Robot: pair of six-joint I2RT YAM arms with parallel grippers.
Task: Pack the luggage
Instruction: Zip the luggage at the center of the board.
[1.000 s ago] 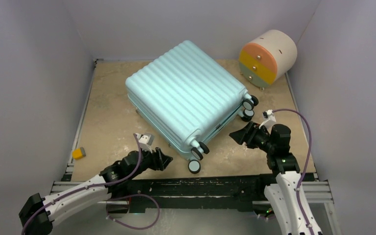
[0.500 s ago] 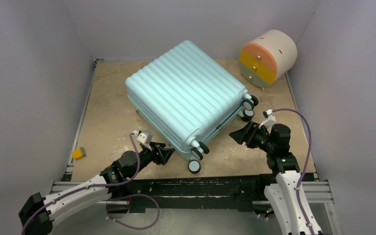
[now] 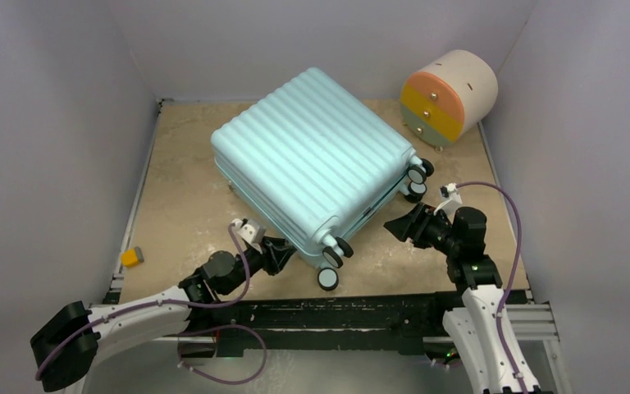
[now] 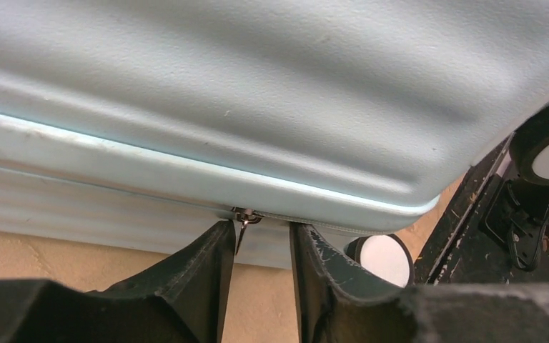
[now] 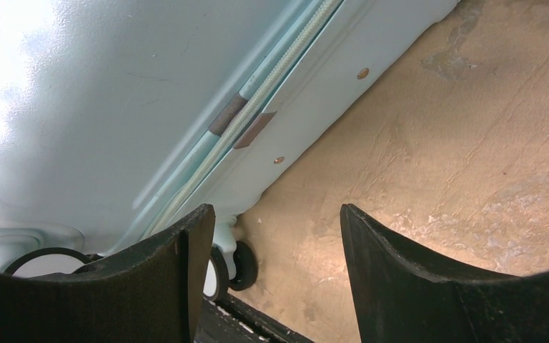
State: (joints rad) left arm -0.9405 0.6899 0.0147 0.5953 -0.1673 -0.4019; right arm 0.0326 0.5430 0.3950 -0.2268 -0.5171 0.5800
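Left jaws: parted astride metal zip pull (image 4: pixel 242 218) of pale teal ribbed hard-shell suitcase (image 3: pixel 312 156)
Right jaws: wide apart, beside suitcase

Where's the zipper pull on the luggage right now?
In the left wrist view, the zipper pull hangs from the seam of the luggage, between the fingertips of the left hand, with a white wheel just to its right on that near corner.

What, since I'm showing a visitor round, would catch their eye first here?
The closed pale teal luggage dominates the middle. The left gripper straddles a zip pull on its near seam, not yet clamped. A round drawer unit with orange, yellow and green fronts sits at the far right corner.
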